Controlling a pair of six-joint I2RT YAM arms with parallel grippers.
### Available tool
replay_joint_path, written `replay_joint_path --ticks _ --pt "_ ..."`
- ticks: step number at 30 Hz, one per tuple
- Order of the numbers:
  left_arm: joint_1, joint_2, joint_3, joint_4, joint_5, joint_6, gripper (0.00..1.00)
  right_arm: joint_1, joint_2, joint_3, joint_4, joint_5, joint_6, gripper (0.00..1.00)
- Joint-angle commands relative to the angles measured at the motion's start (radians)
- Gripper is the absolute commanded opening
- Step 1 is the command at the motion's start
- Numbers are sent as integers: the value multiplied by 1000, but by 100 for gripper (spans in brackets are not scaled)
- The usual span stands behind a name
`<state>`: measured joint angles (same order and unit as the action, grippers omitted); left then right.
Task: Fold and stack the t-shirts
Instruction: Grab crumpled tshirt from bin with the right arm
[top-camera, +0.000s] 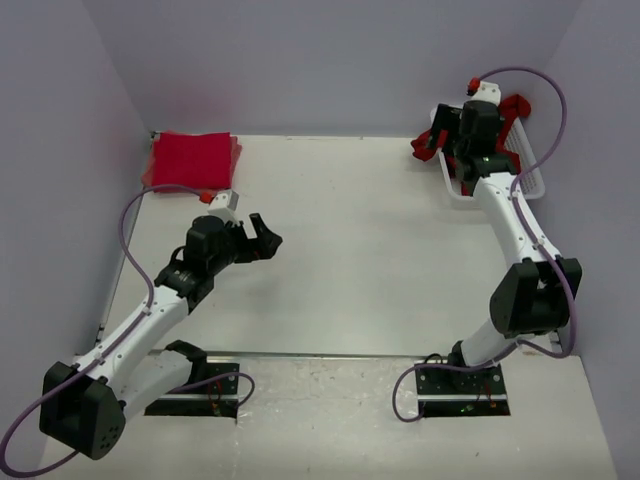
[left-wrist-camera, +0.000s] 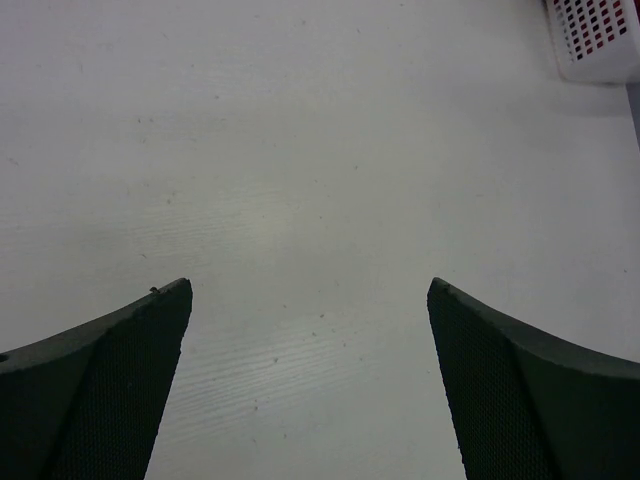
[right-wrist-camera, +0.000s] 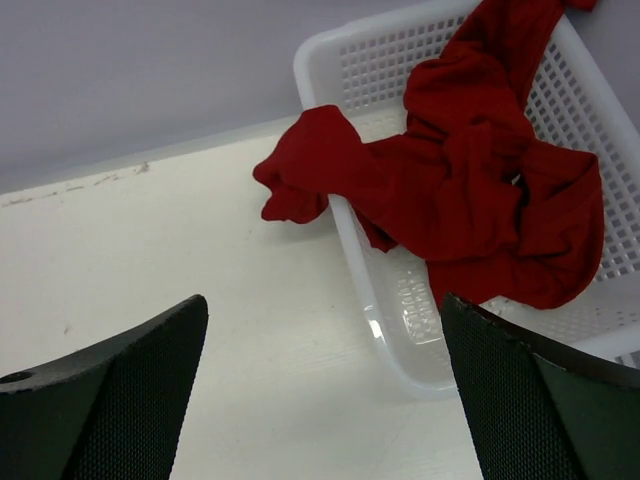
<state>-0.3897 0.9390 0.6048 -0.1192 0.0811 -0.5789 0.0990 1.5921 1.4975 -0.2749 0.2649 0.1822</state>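
Across the counter (top-camera: 380, 250), the light lattice basket (right-wrist-camera: 372, 290) at the far right could be dragged or tipped if the crumpled dark red t-shirt (right-wrist-camera: 470, 190), draped over its rim, is snagged there when pulled. A folded stack of t-shirts (top-camera: 192, 160) is seen far left. The right end effector (right-wrist-camera: 322, 300) and the left end effector (left-wrist-camera: 308, 285) are spread wide, with nothing held.

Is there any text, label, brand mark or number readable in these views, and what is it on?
None can be read.
The folded t-shirts, the crumpled t-shirt and the white basket are plain, with no print or tag showing.
The base plates under the arms carry tiny coloured specks, too small to read as signs.
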Motion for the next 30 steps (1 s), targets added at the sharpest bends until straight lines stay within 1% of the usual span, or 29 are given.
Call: replay_joint_path --ticks 1,4,5,6,8,10,14,17,21,24,26,27,28,30 --pt "-11 12 36 43 -18 42 100 -35 34 67 3 25 4 99" --pt "-12 14 33 49 -21 45 100 -65 92 107 10 -47 -32 99" --pt "-12 18 33 50 -20 47 100 -76 139 125 5 -62 -23 99" --pt "-12 23 35 52 -15 47 100 -79 164 170 0 -31 -18 99" --pt "-14 33 35 53 -7 48 100 -85 210 199 0 38 -23 99" --pt "-14 40 35 53 -6 51 100 -94 262 227 3 56 0 99" --pt "-14 46 29 53 -9 53 100 -194 315 244 -16 5 92 93" --pt "-15 41 16 61 3 39 100 -248 361 251 -43 -27 117 96" --pt "-21 41 -2 82 9 25 100 -285 431 279 -64 10 82 93" --pt "-21 50 6 84 14 30 100 -294 491 319 -75 -21 24 93" --pt "-21 50 12 84 28 34 100 -297 535 336 -107 -19 8 94" --pt "-23 47 16 82 32 34 100 -298 551 386 -121 -24 10 94" --pt "-23 41 18 79 35 36 100 -298 568 401 -130 -35 5 94" --pt "-23 38 23 76 37 37 100 -298 577 426 -159 -64 3 94"
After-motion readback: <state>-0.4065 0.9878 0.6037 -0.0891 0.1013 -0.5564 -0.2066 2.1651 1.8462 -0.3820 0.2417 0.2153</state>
